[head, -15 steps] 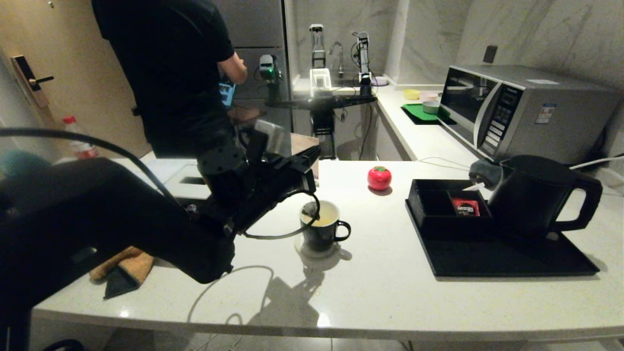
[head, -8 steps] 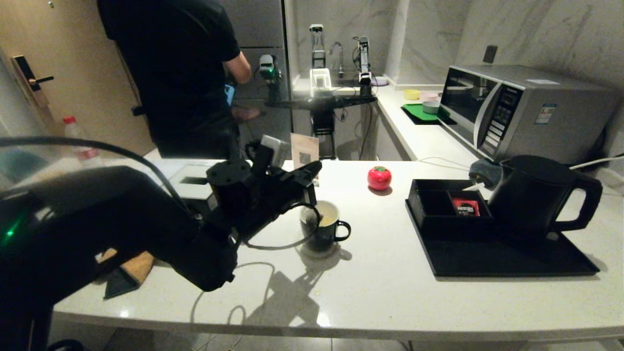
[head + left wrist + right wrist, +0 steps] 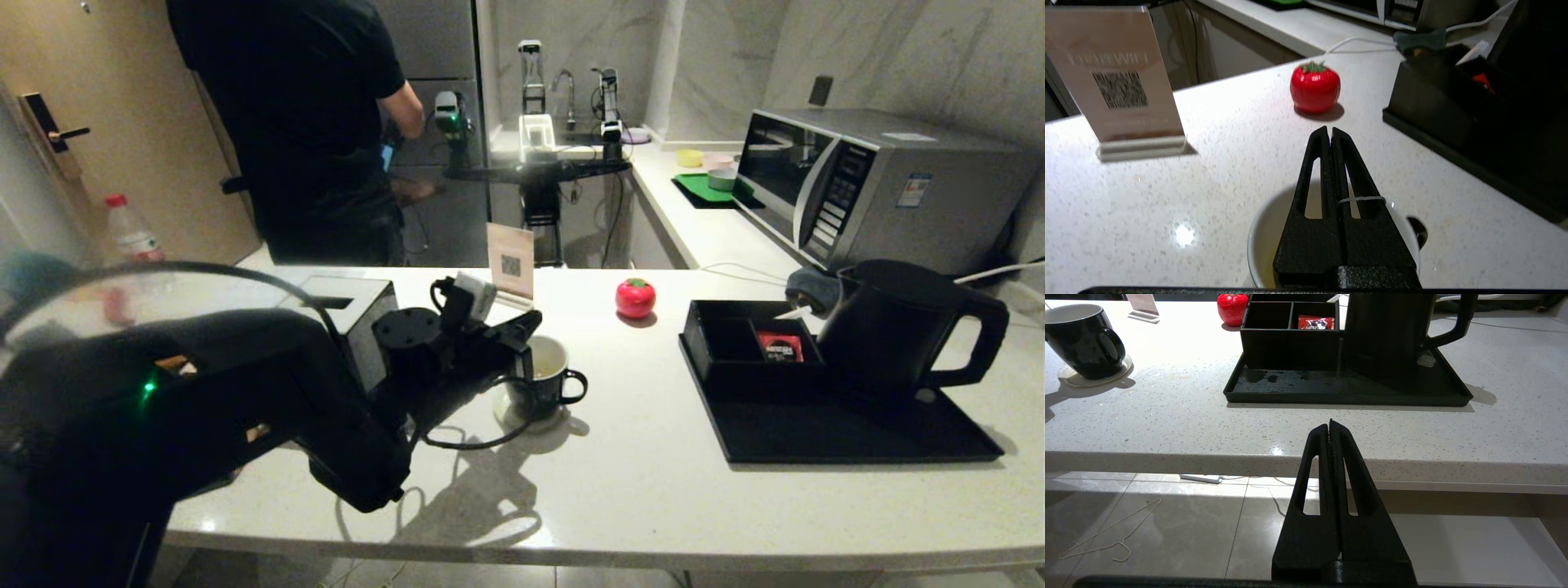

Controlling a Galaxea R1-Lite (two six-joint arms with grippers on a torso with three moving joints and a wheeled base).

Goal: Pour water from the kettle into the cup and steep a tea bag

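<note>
The black cup (image 3: 545, 382) with a white inside stands on a round coaster at the middle of the counter and holds pale yellowish water (image 3: 550, 359). My left gripper (image 3: 535, 320) hovers just over its rim, shut. In the left wrist view a thin white string (image 3: 1361, 199) runs out from between the shut fingers (image 3: 1329, 132) over the cup (image 3: 1257, 241). The tea bag itself is hidden under the gripper. The black kettle (image 3: 890, 327) stands upright on the black tray (image 3: 857, 437) at the right. My right gripper (image 3: 1330, 424) is shut and empty, in front of the counter's front edge.
A black divided box with a red sachet (image 3: 778, 346) sits on the tray beside the kettle. A red tomato-shaped item (image 3: 635, 297) and a QR sign (image 3: 510, 261) stand behind the cup. A microwave (image 3: 865, 184) is at the back right, a person (image 3: 302, 122) behind the counter.
My left gripper has come down from above the cup to just over its rim, staying shut. The person behind the counter has shifted slightly.
</note>
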